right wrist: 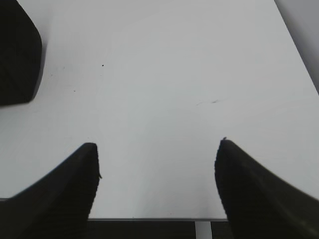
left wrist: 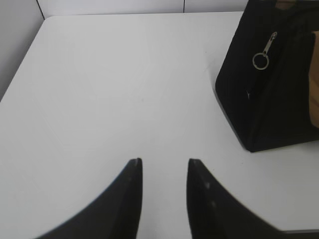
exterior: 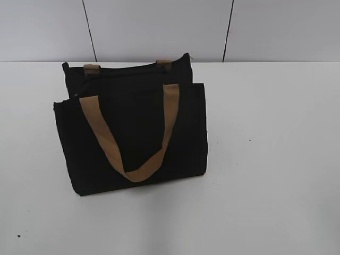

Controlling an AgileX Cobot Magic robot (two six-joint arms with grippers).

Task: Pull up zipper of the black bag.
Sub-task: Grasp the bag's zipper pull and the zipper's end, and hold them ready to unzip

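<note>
The black bag stands upright on the white table, left of centre, with a tan strap handle hanging over its front pocket panel. In the left wrist view the bag's end fills the upper right, and the zipper, a silver pull tab with a ring, dangles on it. My left gripper is open and empty over bare table, well short of the bag. My right gripper is open wide and empty; a corner of the bag shows at its upper left. Neither gripper shows in the exterior view.
The white table stretches to the right and front of the bag. A grey panelled wall stands behind the table. The table's near edge lies just under my right gripper.
</note>
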